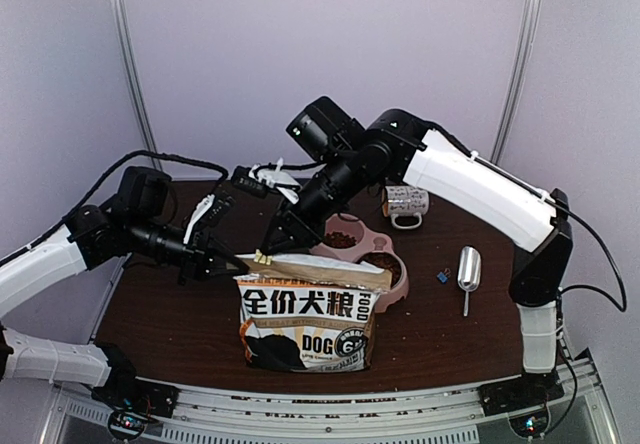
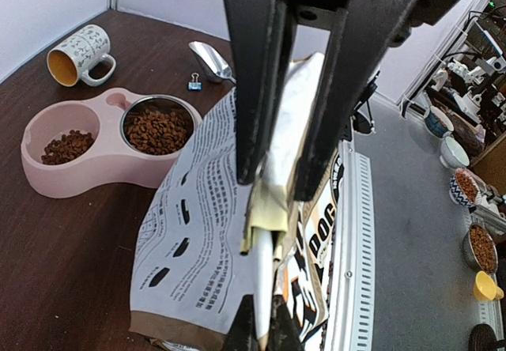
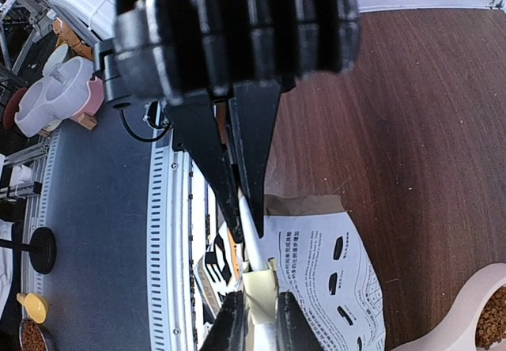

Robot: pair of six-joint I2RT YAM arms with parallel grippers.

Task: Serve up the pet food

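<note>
The printed "DOG" bag (image 1: pixel 310 314) stands near the table's front edge, its grey back panel (image 2: pixel 198 232) facing the bowl. My left gripper (image 1: pixel 243 262) (image 2: pixel 281 189) is shut on the bag's top edge. My right gripper (image 1: pixel 272 247) (image 3: pixel 247 223) is shut on the same thin top edge at a pale yellow tab. Pet food (image 1: pixel 340 238) (image 2: pixel 156 130) lies in both cups of the pink double bowl (image 1: pixel 370 239) (image 2: pixel 47 181) behind the bag. The bag's inside is hidden.
A patterned mug (image 1: pixel 406 202) (image 2: pixel 79 54) lies on its side behind the bowl. A metal scoop (image 1: pixel 468 269) (image 2: pixel 209 60) and a small blue binder clip (image 1: pixel 441 277) (image 2: pixel 194 81) lie to the bowl's right. The slotted rail (image 3: pixel 170 209) runs along the front edge.
</note>
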